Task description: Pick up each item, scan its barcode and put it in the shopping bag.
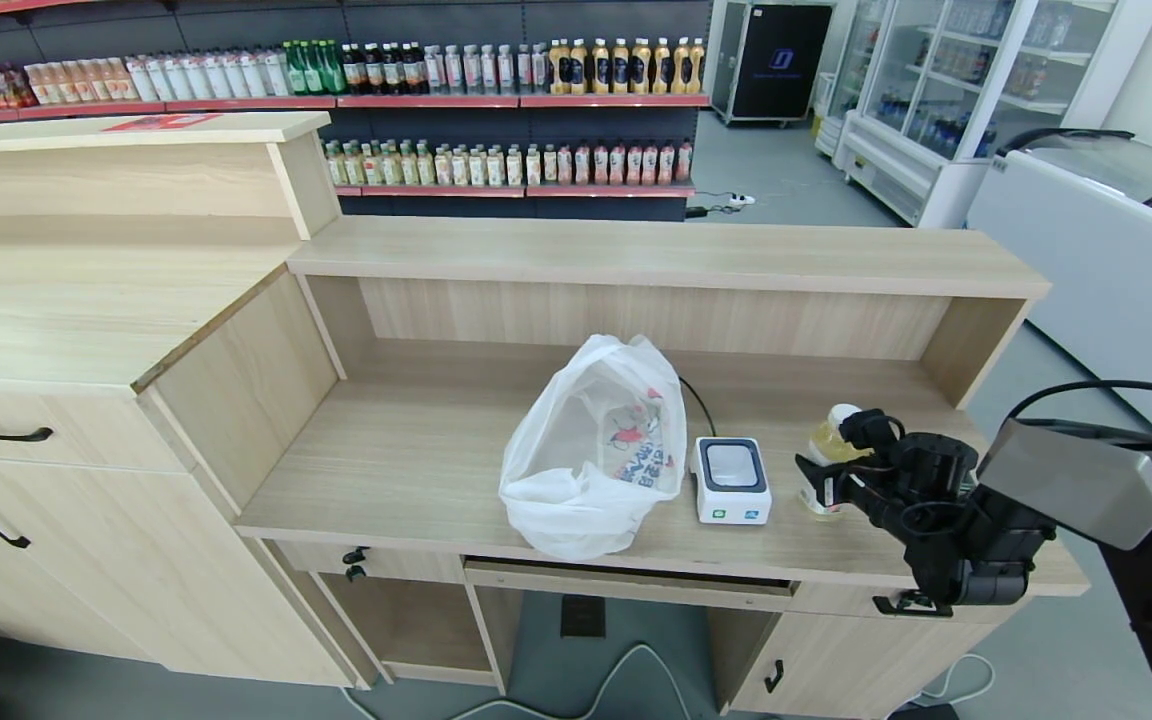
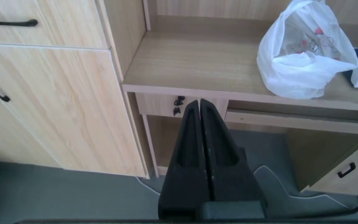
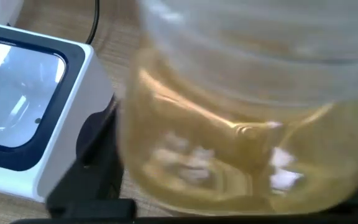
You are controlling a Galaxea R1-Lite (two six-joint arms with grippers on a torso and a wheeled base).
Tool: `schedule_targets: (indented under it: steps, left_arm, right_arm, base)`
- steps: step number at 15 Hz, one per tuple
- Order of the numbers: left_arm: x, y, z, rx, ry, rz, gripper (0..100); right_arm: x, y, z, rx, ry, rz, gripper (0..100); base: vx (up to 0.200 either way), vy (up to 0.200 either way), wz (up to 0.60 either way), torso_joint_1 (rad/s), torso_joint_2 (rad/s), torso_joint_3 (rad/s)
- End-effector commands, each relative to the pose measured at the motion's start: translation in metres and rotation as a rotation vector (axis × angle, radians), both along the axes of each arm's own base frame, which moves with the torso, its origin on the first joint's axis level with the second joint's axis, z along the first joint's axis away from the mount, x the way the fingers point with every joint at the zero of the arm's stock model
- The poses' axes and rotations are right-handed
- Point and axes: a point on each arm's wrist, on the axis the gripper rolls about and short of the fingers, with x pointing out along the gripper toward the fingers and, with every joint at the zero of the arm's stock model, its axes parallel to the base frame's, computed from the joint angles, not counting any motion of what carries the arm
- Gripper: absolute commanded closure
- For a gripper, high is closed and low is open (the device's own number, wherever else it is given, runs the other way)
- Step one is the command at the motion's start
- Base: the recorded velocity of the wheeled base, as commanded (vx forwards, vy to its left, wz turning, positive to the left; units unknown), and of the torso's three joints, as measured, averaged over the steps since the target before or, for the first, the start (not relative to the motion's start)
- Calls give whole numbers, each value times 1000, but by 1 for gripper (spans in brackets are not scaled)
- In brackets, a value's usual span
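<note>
While the left gripper (image 2: 199, 104) hangs closed and empty, the right gripper (image 1: 833, 468) is closing around the bottle (image 1: 828, 441) near the counter's (image 1: 406, 450) right front edge.

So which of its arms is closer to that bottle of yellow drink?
Right. The right gripper is at the bottle on the counter, beside the scanner; the left gripper hangs high before the counter, on the near side of the shopping bag.

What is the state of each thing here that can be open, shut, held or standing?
shopping bag: mouth open, standing on the counter.
scanner: lying flat, window up.
bottle: capped, upright, not yet held.
right gripper: closing around the bottle.
left gripper: shut, empty.
</note>
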Motion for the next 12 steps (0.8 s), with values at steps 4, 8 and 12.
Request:
schedule_targets:
  steps: [4, 8, 12]
  left_arm:
    - [0, 0, 0, 0, 0, 1, 100]
    - [0, 0, 0, 0, 0, 1, 100]
    - [0, 0, 0, 0, 0, 1, 100]
  right_arm:
    - [4, -4, 1, -3, -11, -8, 100]
    - [3, -4, 2, -11, -16, -1, 100]
    - [3, -3, 42, 32, -40, 85, 100]
  base:
    - [0, 0, 0, 0, 0, 0]
    - [0, 0, 0, 0, 0, 0]
    - [0, 0, 0, 0, 0, 0]
